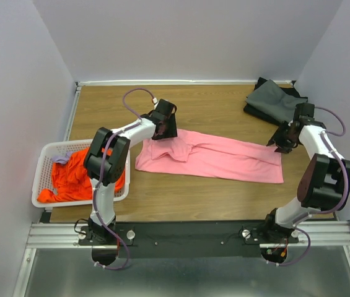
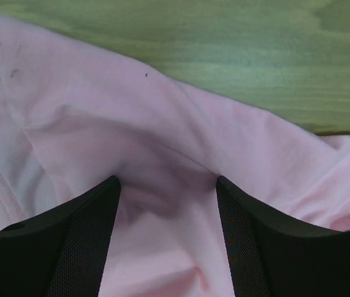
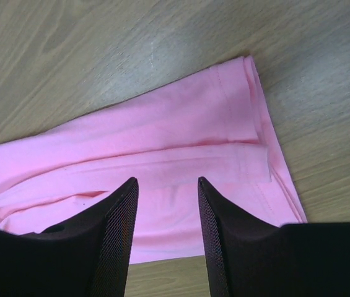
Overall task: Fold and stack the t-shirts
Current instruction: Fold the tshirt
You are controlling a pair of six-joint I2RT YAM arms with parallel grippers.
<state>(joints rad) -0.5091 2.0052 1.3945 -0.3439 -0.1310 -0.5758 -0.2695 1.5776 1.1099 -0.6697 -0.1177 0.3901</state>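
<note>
A light pink t-shirt (image 1: 224,161) lies folded into a long strip across the middle of the table. Its left end is bunched up. My left gripper (image 1: 163,128) hovers over that bunched end, open, with rumpled pink cloth (image 2: 162,124) loose between its fingers (image 2: 88,235). My right gripper (image 1: 280,140) is over the shirt's right end, open, with the flat hem edge (image 3: 224,124) below its tips. Dark grey t-shirts (image 1: 272,101) sit piled at the back right corner. An orange t-shirt (image 1: 72,179) lies in the basket on the left.
The white slotted basket (image 1: 41,168) stands at the left table edge beside the left arm, with a bit of lilac cloth (image 1: 60,159) in it. Walls close the table in at the back and on both sides. Bare wood (image 1: 212,105) shows behind the pink shirt.
</note>
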